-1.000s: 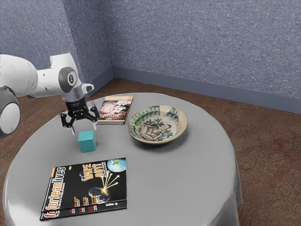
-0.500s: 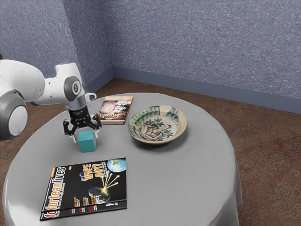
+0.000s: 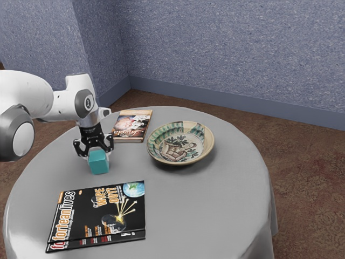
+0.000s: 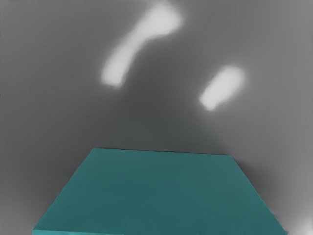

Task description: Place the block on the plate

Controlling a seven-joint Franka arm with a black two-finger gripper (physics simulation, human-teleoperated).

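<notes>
In the exterior view, the white arm (image 3: 62, 105) comes in from that view's left, and its black gripper (image 3: 98, 155) points down at the table (image 3: 215, 205). The two fingers are on opposite sides of the teal block (image 3: 98, 164), and they pinch it between them. This block is low, at the top of the grey table, and I cannot tell if it touches the surface. The patterned plate (image 3: 178, 145) stands on the table apart from the block, more to the exterior view's right. A book (image 3: 131, 127) lies near the plate, and a dark magazine (image 3: 97, 216) lies flat on the other side of the block. In the wrist view, the flat teal face of the block is large, and pale bright patches are on the grey beyond it
</notes>
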